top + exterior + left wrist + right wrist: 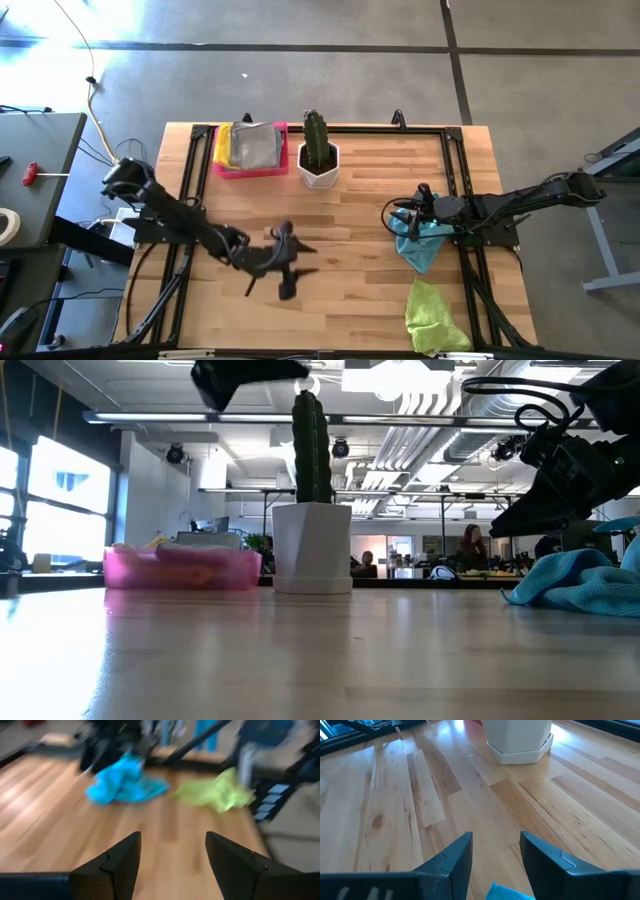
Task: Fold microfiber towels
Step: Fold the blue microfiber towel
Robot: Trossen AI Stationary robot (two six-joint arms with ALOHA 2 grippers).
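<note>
A light blue towel (420,243) lies crumpled on the right side of the wooden table (360,190), bunched into a loose heap rather than spread flat. The right gripper (407,217) sits at the heap's far edge; its two fingers stand apart with bare wood showing between them in its wrist view, and a corner of the blue cloth (507,892) shows just beneath them. Whether the fingers touch the cloth cannot be told; they hold nothing between them.

A lime green towel (433,315) lies rumpled nearer the front right corner of the table, apart from the blue one.

The left gripper (284,262) is over the middle front of the table, above bare wood. Its fingers are about half open and empty, and its wrist view looks across at the blue and green towels farther off.

At the back of the table a pink tray (250,169) holds folded cloths, a yellow one (224,147) and a grey one (257,146) on top. Just beside the tray stands a cactus (316,140) in a white pot (318,170).
</note>
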